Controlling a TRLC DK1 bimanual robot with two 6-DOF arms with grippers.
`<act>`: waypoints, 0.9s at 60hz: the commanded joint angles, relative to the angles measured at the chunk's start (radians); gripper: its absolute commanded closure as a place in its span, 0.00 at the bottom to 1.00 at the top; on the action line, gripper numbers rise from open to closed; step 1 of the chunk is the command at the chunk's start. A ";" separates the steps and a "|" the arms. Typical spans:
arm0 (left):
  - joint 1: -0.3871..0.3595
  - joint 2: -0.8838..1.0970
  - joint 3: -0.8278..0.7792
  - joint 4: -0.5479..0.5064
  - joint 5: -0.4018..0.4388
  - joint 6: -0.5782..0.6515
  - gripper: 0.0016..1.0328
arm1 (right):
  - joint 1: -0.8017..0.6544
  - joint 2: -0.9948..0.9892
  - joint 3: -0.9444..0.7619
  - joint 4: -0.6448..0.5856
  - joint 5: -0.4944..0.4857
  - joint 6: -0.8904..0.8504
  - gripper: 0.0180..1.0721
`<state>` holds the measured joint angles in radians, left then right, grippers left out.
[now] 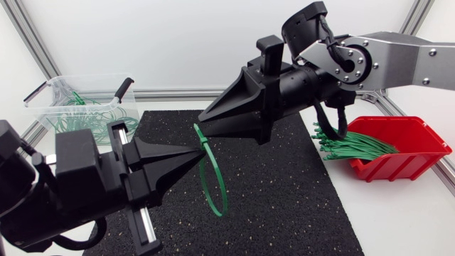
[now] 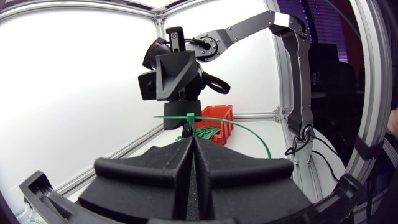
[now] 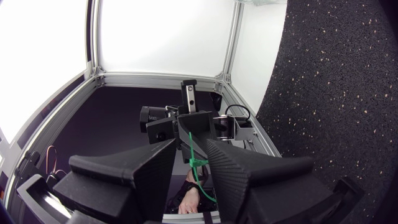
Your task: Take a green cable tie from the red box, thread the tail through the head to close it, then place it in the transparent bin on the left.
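Note:
A green cable tie (image 1: pixel 222 183) closed into a loop hangs over the black mat. My left gripper (image 1: pixel 201 151) is shut on its strap just below the head. In the left wrist view the strap (image 2: pixel 249 134) arcs away from my left gripper's (image 2: pixel 193 138) tips. My right gripper (image 1: pixel 202 116) hovers just above the tie's head, fingers a little apart and holding nothing. In the right wrist view the tie (image 3: pixel 198 163) shows through the gap of my right gripper (image 3: pixel 191 149). The red box (image 1: pixel 402 146) at the right holds several green ties (image 1: pixel 352 148). The transparent bin (image 1: pixel 50 107) stands at the back left.
The black mat (image 1: pixel 284 199) covers the middle of the table. The bin holds several looped green ties (image 1: pixel 92 117). Aluminium frame posts run along the table's back and side edges.

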<state>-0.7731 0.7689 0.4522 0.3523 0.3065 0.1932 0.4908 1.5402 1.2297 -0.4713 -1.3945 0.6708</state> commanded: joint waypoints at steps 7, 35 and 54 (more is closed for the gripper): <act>0.014 0.021 0.046 -0.009 0.025 0.037 0.97 | 0.020 0.008 0.013 -0.023 -0.011 -0.031 0.61; 0.020 0.007 0.031 -0.019 0.029 0.040 0.97 | 0.052 -0.040 0.016 -0.063 0.017 -0.040 0.83; 0.020 -0.034 0.019 -0.042 0.029 0.034 0.97 | 0.054 -0.049 0.022 -0.089 0.034 -0.043 0.82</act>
<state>-0.7593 0.7517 0.4706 0.3069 0.3359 0.2108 0.5358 1.5112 1.2297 -0.5472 -1.3636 0.6422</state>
